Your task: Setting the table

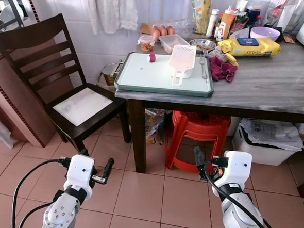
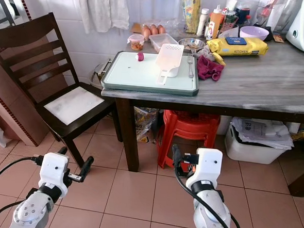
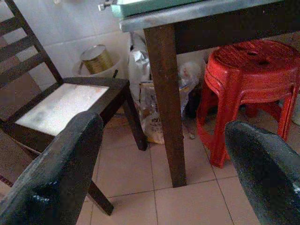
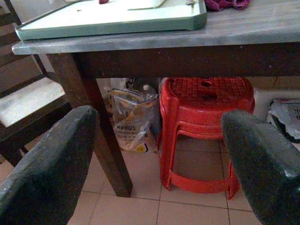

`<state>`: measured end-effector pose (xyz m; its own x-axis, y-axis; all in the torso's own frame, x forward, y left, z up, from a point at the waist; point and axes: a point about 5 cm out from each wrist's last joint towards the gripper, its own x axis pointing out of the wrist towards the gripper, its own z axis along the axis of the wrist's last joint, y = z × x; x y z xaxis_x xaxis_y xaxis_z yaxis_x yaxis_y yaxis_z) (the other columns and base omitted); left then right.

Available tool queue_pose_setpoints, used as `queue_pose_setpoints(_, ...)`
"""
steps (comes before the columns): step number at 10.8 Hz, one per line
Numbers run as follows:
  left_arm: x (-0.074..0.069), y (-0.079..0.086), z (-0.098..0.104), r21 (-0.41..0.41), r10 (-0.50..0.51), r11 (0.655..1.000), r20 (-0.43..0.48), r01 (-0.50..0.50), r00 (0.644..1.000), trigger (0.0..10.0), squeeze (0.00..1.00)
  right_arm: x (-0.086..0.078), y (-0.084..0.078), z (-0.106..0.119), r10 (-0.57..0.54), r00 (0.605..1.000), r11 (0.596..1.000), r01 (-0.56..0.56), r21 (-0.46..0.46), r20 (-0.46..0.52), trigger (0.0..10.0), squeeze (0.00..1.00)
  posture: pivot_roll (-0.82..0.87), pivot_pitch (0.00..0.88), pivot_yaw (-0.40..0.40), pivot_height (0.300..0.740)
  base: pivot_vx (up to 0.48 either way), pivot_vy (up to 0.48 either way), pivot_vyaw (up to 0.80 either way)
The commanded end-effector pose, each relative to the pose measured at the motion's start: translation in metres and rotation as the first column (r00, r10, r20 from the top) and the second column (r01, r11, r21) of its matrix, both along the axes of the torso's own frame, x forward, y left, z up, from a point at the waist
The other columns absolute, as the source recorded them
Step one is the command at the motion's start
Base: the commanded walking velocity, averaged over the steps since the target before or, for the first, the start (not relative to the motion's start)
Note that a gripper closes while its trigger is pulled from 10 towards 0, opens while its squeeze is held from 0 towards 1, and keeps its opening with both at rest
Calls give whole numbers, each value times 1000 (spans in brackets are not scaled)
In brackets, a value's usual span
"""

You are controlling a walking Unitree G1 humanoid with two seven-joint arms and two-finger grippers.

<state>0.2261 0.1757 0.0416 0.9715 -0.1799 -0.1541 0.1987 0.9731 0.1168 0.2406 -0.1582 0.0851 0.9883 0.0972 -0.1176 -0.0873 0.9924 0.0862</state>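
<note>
your right gripper (image 1: 206, 168) (spread open, like the left gripper (image 1: 94, 170)) sits lower right, below and to the right of the spatula (image 1: 181, 60) lying handle-toward-you on the tray (image 1: 138, 78).

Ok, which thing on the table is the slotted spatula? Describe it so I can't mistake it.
Start at the grey stone-topped table and find the large pale green rectangular tray at its left end. The cream plastic spatula lies on the tray's right half, handle pointing to the table's front edge. Its broad slotted blade sets it apart from the slim metal fork beside it.
</note>
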Motion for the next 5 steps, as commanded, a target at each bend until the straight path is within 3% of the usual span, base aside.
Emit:
queue_pose_setpoints(1,2,5,1,7,-3,1000,5,3,1000,10000,0,0,0,-1,-8,1000,1000,8,5,-4,10000,0,-76,27,80,740,0,0,0)
queue_pose_setpoints(5,1,6,3,-8,-13,1000,11,13,1000,10000,0,-1,1,-2,-10,1000,1000,10,6,-7,10000,0,-76,32,85,740,0,0,0)
